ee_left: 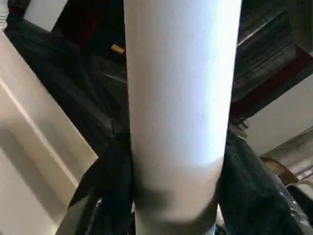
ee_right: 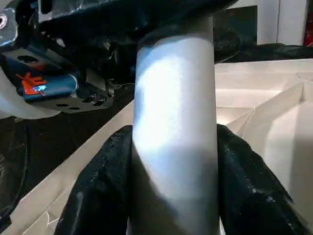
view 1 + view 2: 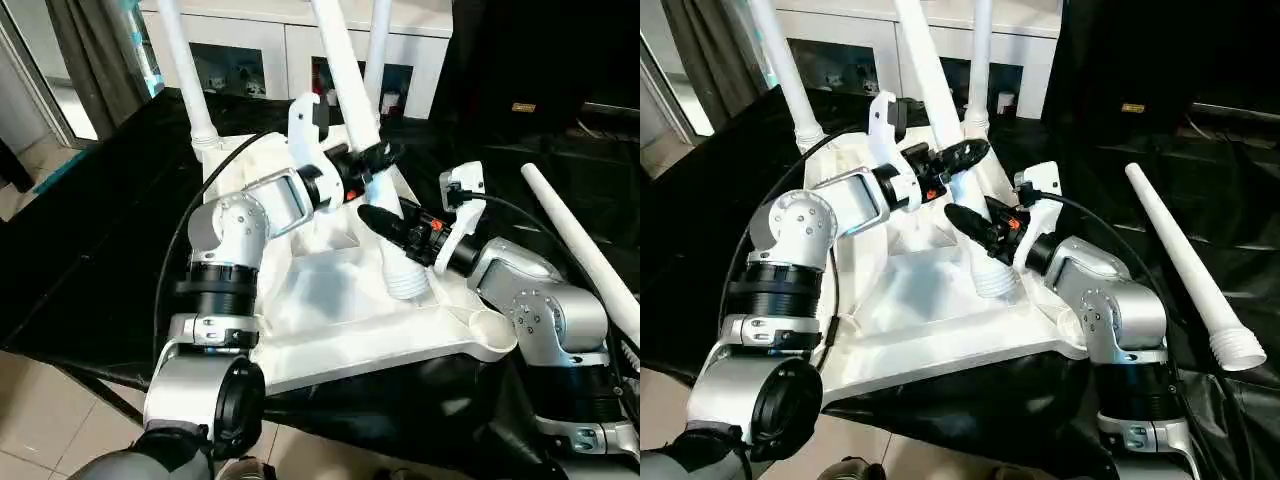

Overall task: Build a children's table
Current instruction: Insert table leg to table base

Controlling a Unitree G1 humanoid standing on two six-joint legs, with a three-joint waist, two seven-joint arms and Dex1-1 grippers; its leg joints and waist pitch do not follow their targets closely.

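The white table top [image 3: 330, 320] lies upside down on black cloth, ribbed underside up. Two white legs [image 3: 185, 70] [image 3: 378, 40] stand upright in its far corner sockets. A third leg [image 3: 350, 80] leans over the top, its threaded end [image 3: 405, 280] resting on the underside. My left gripper [image 3: 372, 160] is shut on this leg higher up, and in the left wrist view the leg [image 1: 181, 98] sits tight between the black fingers [image 1: 112, 181]. My right gripper [image 3: 385, 222] grips the same leg [image 2: 176, 122] just below, its fingers [image 2: 98, 186] pressed on both sides.
A fourth white leg [image 3: 1185, 260] lies loose on the black cloth to the right, threaded end toward me. The near right corner socket [image 3: 490, 325] of the top stands open. White cabinets [image 3: 250, 50] stand behind the work, and tiled floor [image 3: 40, 400] shows at the near left.
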